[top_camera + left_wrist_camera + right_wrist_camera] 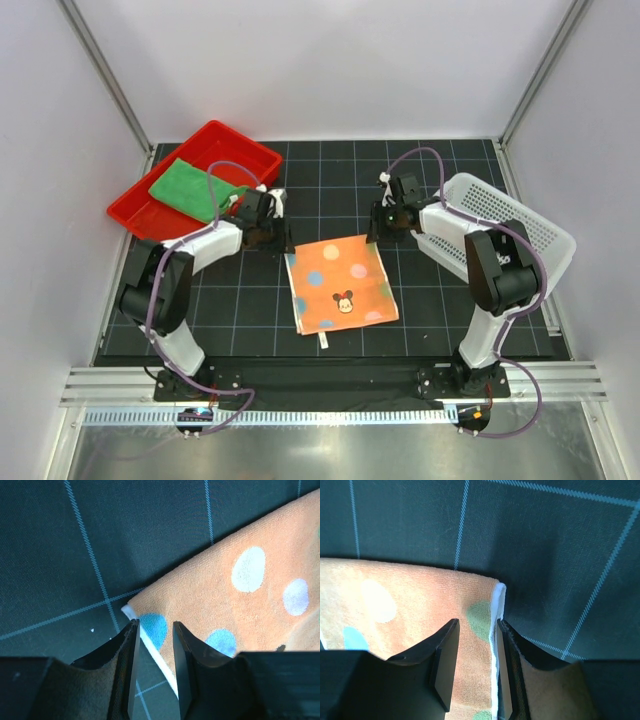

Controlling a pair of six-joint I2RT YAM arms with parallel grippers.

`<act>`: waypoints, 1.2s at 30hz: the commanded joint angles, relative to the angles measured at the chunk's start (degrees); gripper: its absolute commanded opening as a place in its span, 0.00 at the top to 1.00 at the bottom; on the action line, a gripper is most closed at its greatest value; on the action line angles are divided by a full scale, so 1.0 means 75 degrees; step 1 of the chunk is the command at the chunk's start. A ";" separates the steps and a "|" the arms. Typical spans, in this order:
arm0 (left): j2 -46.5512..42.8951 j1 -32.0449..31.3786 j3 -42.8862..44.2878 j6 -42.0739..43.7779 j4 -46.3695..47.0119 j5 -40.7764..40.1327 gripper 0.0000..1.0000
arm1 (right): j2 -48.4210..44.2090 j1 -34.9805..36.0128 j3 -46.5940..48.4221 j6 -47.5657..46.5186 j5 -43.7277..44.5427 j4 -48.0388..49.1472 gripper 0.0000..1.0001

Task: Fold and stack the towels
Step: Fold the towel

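Note:
The orange polka-dot towel [340, 283] lies flat on the black grid mat, with a small mouse badge near its front. My left gripper [272, 238] is at its far left corner. In the left wrist view the gripper [155, 630] is open, its jaws straddling the white-edged corner of the towel [225, 595]. My right gripper [379, 232] is at the far right corner. In the right wrist view it [477, 630] is open, its jaws either side of the white hem of the towel [410, 605]. The green towel [195, 188] lies crumpled in the red tray.
The red tray [240, 147] sits at the back left, tilted over the mat's edge. The white perforated basket [520, 225] stands at the right, close behind my right arm. Frame posts stand at the back corners.

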 commanded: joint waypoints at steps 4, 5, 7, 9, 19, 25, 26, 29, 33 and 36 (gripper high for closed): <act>0.0535 -0.0003 0.0382 0.0191 0.0115 0.0321 0.64 | 0.0247 0.0029 0.0273 -0.0122 -0.0277 0.0246 0.57; 0.0583 -0.0003 0.0394 0.0168 0.0103 0.0298 0.63 | 0.0271 0.0018 0.0285 -0.0134 -0.0266 0.0234 0.57; 0.0677 0.0009 0.0476 0.0156 0.0022 0.0251 0.63 | 0.0306 0.0017 0.0297 -0.0146 -0.0265 0.0269 0.57; 0.0724 -0.0003 0.0499 0.0167 -0.0049 0.0239 0.64 | 0.0318 0.0006 0.0285 -0.0134 -0.0300 0.0293 0.57; 0.0993 0.0102 0.1061 0.0612 -0.0084 0.0215 1.00 | 0.0283 -0.0100 0.0203 0.0065 -0.0325 0.0586 0.81; 0.1192 0.0278 0.1659 0.0940 -0.0529 0.0346 1.00 | -0.0233 -0.0100 -0.0101 0.0287 0.0039 0.0644 0.93; 0.1227 0.0302 0.1810 0.0987 -0.0611 0.0264 1.00 | -0.0256 -0.0100 -0.0148 0.0381 0.0097 0.0621 0.93; 0.1287 0.0325 0.2057 0.1070 -0.1009 0.0064 0.86 | -0.0210 -0.0100 -0.0253 0.0498 0.0063 0.0691 0.93; 0.0994 0.0325 0.1825 0.1081 -0.1151 -0.0124 0.63 | -0.0163 -0.0100 -0.0277 0.0464 0.0109 0.0727 0.91; 0.0818 0.0325 0.1648 0.1163 -0.1116 -0.0206 0.62 | -0.0093 -0.0100 -0.0219 0.0405 0.0121 0.0680 0.91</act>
